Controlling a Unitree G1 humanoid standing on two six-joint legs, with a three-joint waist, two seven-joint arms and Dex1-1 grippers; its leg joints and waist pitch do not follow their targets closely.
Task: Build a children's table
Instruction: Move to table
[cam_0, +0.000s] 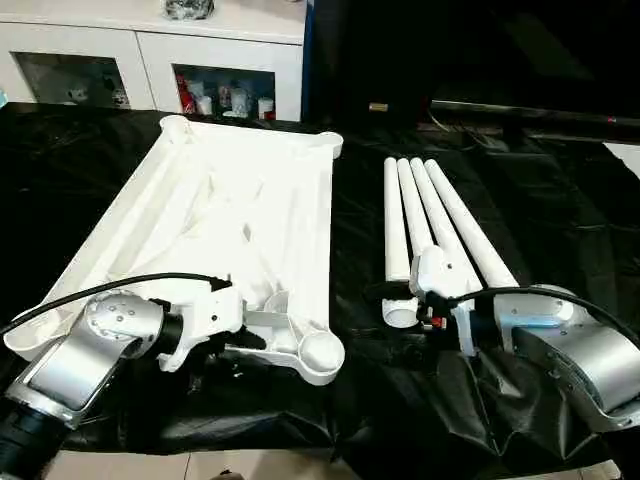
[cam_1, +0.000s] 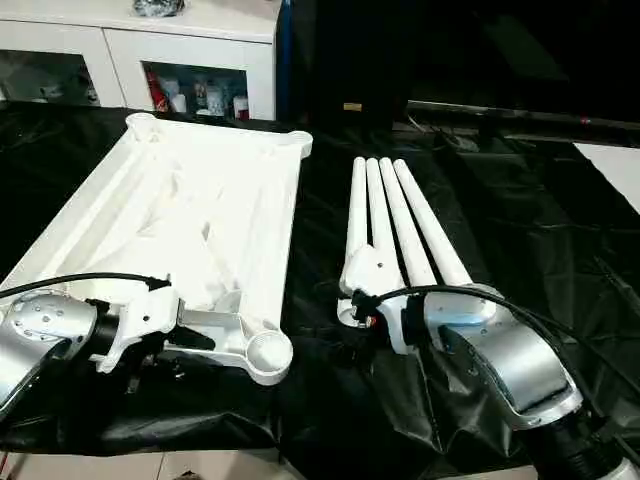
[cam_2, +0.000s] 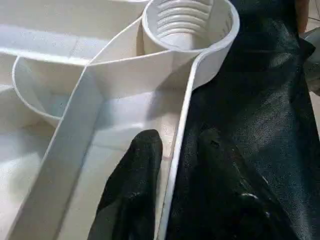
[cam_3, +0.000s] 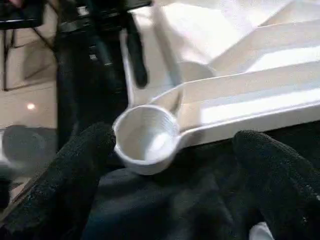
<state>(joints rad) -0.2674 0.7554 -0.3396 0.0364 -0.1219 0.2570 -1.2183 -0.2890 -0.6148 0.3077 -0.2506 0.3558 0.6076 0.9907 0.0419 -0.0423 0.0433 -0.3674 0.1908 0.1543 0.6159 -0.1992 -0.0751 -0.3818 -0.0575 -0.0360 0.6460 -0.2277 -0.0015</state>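
The children's table lies in parts on a black cloth. Its white tabletop (cam_0: 250, 200) rests upside down, ribs up, on the left. Four white legs (cam_0: 440, 215) lie side by side to its right. My left gripper (cam_2: 177, 142) is at the tabletop's near edge beside the near right corner socket (cam_0: 322, 352). One black finger (cam_2: 137, 185) is inside the rim and the other outside it, with a thin gap still showing. My right gripper (cam_3: 175, 142) is over the legs' near ends (cam_0: 430, 300), open wide and empty, facing that socket (cam_3: 145, 137).
A white cabinet with glass doors (cam_0: 150, 50) stands behind the table at the back left. Dark furniture (cam_0: 520, 105) lines the back right. The black cloth (cam_0: 560, 200) hangs in folds over the front edge, with pale floor (cam_0: 200, 470) below.
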